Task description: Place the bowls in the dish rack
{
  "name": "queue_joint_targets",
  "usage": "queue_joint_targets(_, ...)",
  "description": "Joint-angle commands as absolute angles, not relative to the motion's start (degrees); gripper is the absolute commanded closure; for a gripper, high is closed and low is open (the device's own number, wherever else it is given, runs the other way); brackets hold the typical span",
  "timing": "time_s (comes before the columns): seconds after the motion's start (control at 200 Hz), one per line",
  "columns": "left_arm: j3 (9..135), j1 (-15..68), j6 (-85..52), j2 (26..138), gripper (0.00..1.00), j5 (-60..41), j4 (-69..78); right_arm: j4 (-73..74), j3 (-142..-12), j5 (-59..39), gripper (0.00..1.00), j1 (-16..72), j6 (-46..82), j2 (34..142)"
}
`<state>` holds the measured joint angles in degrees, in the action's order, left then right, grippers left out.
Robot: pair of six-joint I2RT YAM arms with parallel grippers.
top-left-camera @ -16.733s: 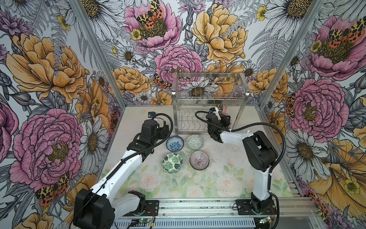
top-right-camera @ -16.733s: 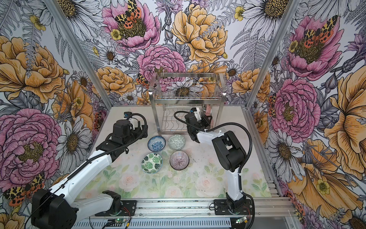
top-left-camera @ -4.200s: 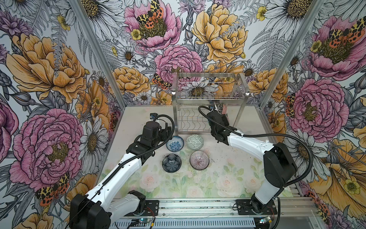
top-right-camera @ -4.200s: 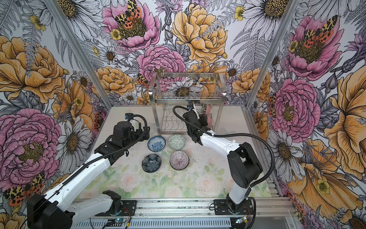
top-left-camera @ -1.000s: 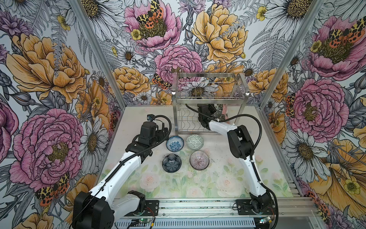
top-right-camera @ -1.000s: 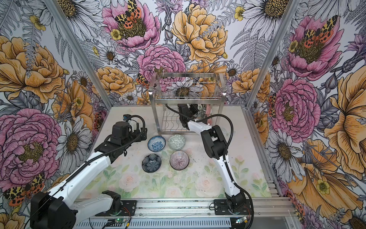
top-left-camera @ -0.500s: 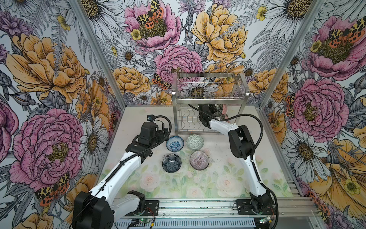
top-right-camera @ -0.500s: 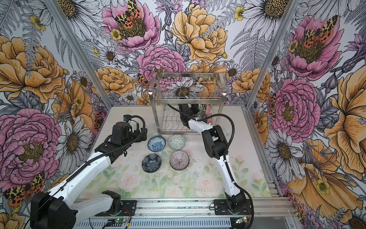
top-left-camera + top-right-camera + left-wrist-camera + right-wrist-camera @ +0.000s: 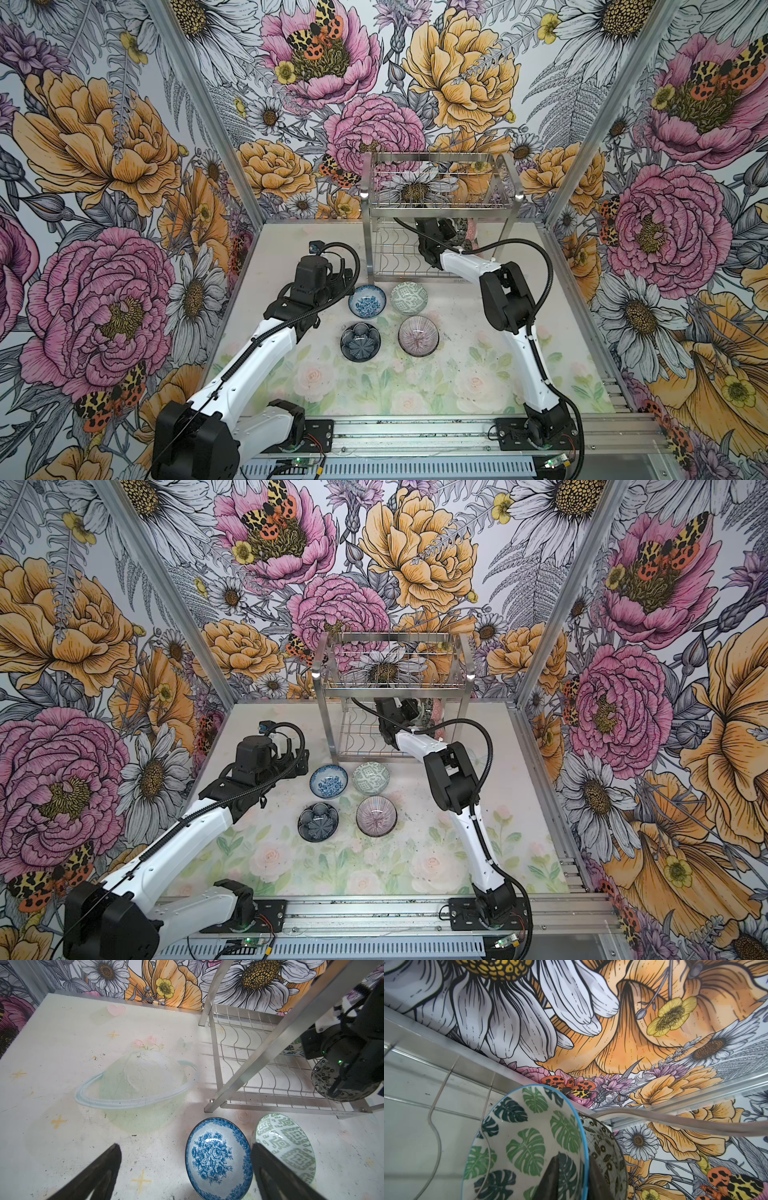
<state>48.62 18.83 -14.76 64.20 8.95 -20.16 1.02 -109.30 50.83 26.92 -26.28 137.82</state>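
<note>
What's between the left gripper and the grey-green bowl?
The blue floral bowl sits between the left gripper and the grey-green bowl, in both top views.

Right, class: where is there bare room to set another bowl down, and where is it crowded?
Free: the dish rack's lower tier left of the green leaf bowl; the table in front of the dark bowl and pink striped bowl. Crowded: the tier's right end, where the right pincer straddles that bowl's rim beside a black-and-white bowl.
</note>
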Motion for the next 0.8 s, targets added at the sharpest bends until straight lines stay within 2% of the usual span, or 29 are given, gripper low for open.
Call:
queue_joint_targets(0.0,47.81,18.28,-14.69,62.93,0.01,7.8,-18.91,-0.09,-107.83,49.68,0.7,26.72,-25.18,133.84)
queue_joint_targets(0.22,48.2,18.32,-14.68,62.88,0.01,7.54,-18.86,-0.35,-104.92,49.05,0.56,26.94,-24.62,130.0)
queue_joint_targets(0.37,48.34,18.71,-14.81,62.68,0.01,7.38,-18.98,-0.74,-101.36,47.84,0.22,27.18,-23.33,126.32)
queue_joint_targets(0.495,48.31,19.0,-14.88,62.17,0.01,7.34,-19.23,-1.18,-96.35,44.64,0.01,27.69,-21.11,121.96)
queue_joint_targets(0.796,48.02,20.64,-14.46,61.26,0.01,7.11,-20.86,-1.23,-80.56,36.5,0.0,30.46,-13.64,108.37)
